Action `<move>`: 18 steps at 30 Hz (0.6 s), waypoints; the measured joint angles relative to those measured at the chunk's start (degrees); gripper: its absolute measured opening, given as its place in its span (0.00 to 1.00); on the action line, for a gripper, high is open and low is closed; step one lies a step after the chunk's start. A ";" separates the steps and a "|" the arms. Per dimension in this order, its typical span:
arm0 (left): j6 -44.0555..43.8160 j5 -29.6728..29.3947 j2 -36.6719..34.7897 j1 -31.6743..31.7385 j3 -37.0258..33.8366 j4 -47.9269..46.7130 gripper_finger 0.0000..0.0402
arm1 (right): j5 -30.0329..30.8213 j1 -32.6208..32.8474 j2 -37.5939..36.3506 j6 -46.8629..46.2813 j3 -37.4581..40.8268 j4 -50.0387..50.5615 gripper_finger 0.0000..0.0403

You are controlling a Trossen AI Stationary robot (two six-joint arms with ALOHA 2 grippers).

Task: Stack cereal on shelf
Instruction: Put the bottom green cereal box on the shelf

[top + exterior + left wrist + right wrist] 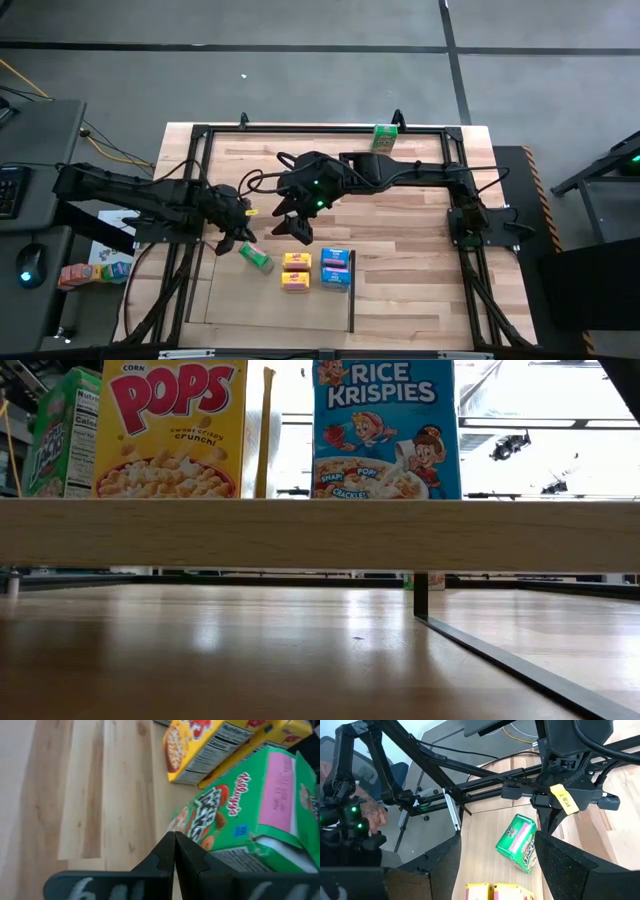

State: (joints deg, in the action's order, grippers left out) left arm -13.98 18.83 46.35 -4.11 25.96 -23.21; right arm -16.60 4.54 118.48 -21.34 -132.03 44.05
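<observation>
A green cereal box (256,257) stands at an angle on the shelf at the left of the group; in the left wrist view the green box (245,815) fills the right side. Two yellow-orange boxes (295,271) and two blue boxes (336,268) lie side by side on the pale shelf frame (240,305), against its black bar (352,295). A second green box (385,137) stands at the table's far edge. My left gripper (233,240) is shut, its tips (174,842) at the angled green box. My right gripper (295,228) is open, above the table just beyond the boxes, touching nothing. My left gripper has its shut fingertips (176,851) right beside the printed front of the green box (200,827), near one of its lower corners. The fingers come slanting down from the table's left. I cannot tell whether they touch it. The box stands on the shelf.
A large black metal frame (300,130) runs around the tabletop. A person's hand (370,815) shows beyond the table in the right wrist view. In the low view a yellow box (170,425) and a blue box (385,425) show above a wooden rail (320,532). Bare wood lies toward the table's right.
</observation>
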 joint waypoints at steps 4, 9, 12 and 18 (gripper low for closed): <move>-1.72 0.02 0.00 -2.30 0.00 0.57 0.00 | -0.37 0.00 0.00 0.92 0.00 0.87 0.61; -3.93 -0.25 0.00 -4.97 0.00 1.22 0.00 | -0.37 0.00 0.00 1.12 0.00 1.84 0.61; -5.53 -0.27 0.00 -6.16 0.00 1.76 0.00 | -0.37 0.00 0.00 1.34 0.00 2.22 0.61; -8.23 -0.38 0.00 -7.95 0.00 1.71 0.00 | -0.37 0.01 0.00 2.16 0.00 2.64 0.61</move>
State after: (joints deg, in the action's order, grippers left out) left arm -22.21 18.45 46.35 -12.06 25.96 -21.50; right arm -16.97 4.55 118.48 -19.18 -132.03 46.70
